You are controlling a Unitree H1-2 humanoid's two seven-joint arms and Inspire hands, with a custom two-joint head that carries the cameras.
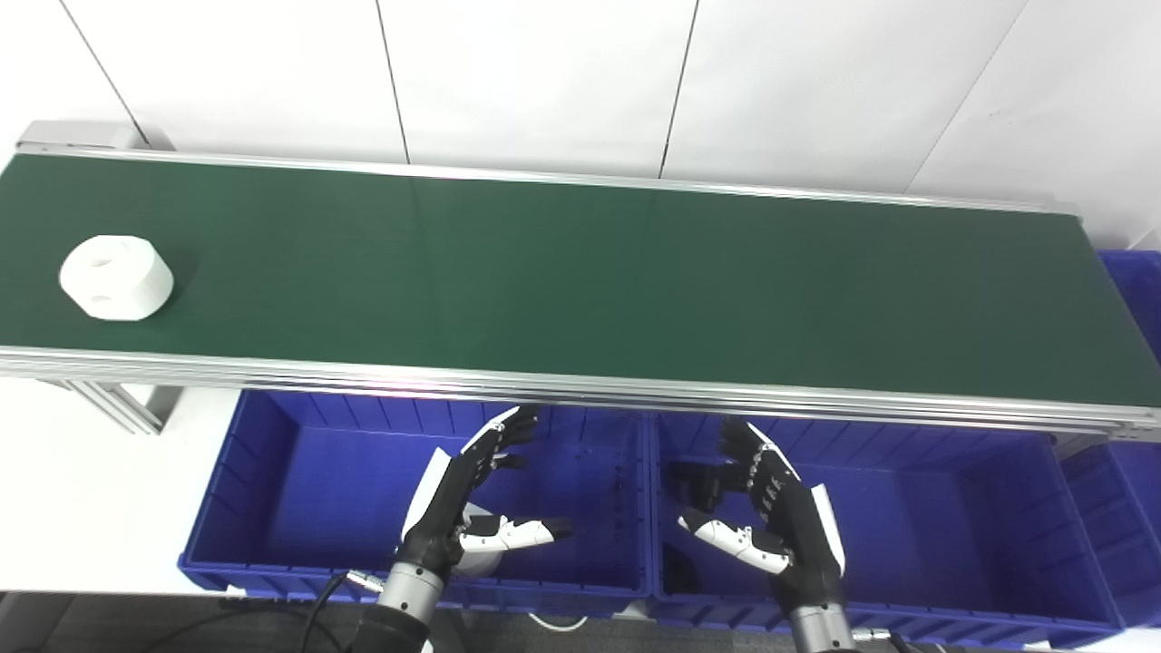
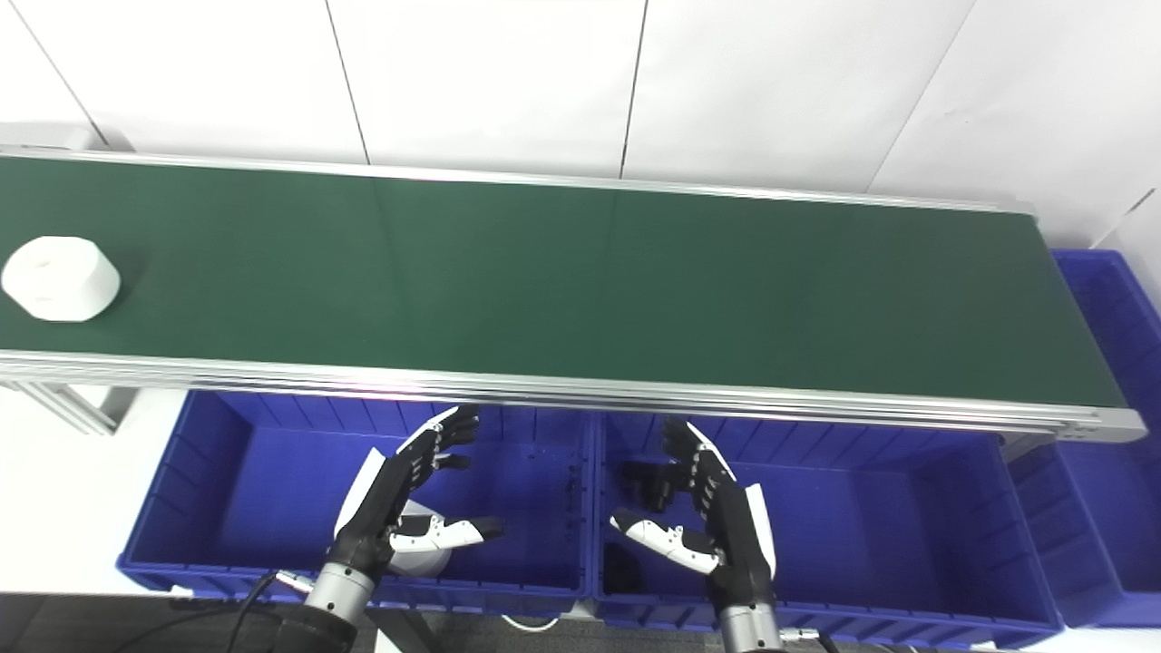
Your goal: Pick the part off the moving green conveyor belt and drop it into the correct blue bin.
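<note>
White hexagonal part: far left on green conveyor belt. Left hand, right hand: fingers spread, empty, above blue bins. Advice: wait, grasp part's sides as it nears.

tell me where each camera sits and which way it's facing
Left eye view: on the robot's head, looking down and forward at the long green conveyor belt and the blue plastic bins under its near edge; the left hand and right hand rise from the bottom, fingers apart, holding nothing.
Right eye view: beside it, a little to the right, same aim; the same hands show.
Both share the belt, the bins and the white round part with holes at the belt's left end, which sits nearer the left edge in the right eye view.
</note>
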